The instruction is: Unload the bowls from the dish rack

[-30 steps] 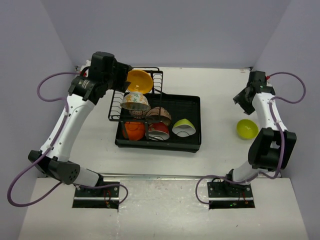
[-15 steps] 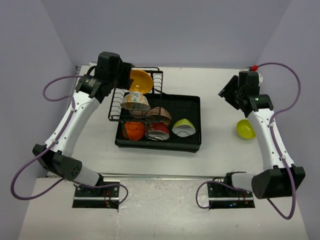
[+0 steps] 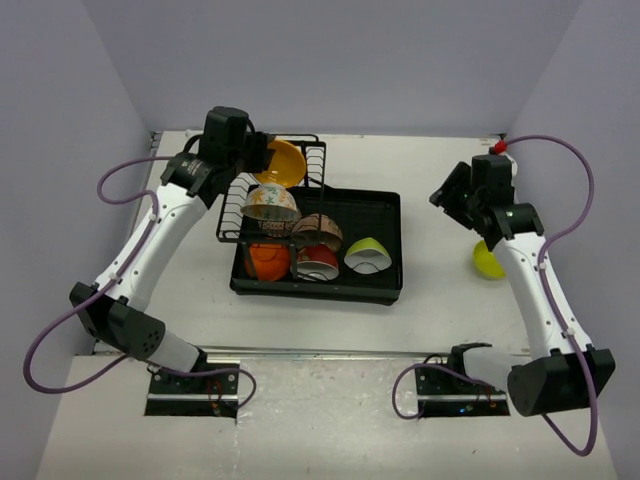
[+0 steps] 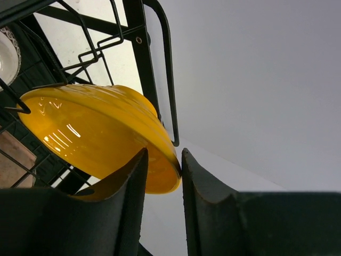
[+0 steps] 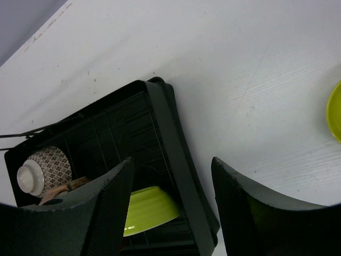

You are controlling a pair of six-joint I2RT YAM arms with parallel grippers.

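The black dish rack [image 3: 385, 205] stands mid-table. A yellow-orange bowl [image 3: 283, 163] leans in its rear wire slots. Below it lie a floral bowl [image 3: 270, 203], a brown speckled bowl [image 3: 318, 230], an orange bowl [image 3: 266, 260], a red bowl [image 3: 317, 263] and a lime green bowl [image 3: 368, 254]. My left gripper [image 3: 258, 155] straddles the yellow-orange bowl's [image 4: 96, 133] rim. The jaws are narrowed, the right finger [image 4: 200, 186] touches the rim, and the other finger's contact is hidden. My right gripper [image 3: 441, 196] hovers open and empty beside the tray's right edge [image 5: 176, 154].
A second lime green bowl [image 3: 485, 260] sits on the table at the right, partly behind my right forearm, and shows at the edge of the right wrist view [image 5: 335, 112]. Grey walls enclose the table on three sides. The rack's upright wires [image 4: 138, 58] stand close to my left fingers.
My left gripper moved right onto the yellow-orange bowl's rim and its jaws narrowed. My right arm swung left, away from the lime green bowl on the table, toward the tray.
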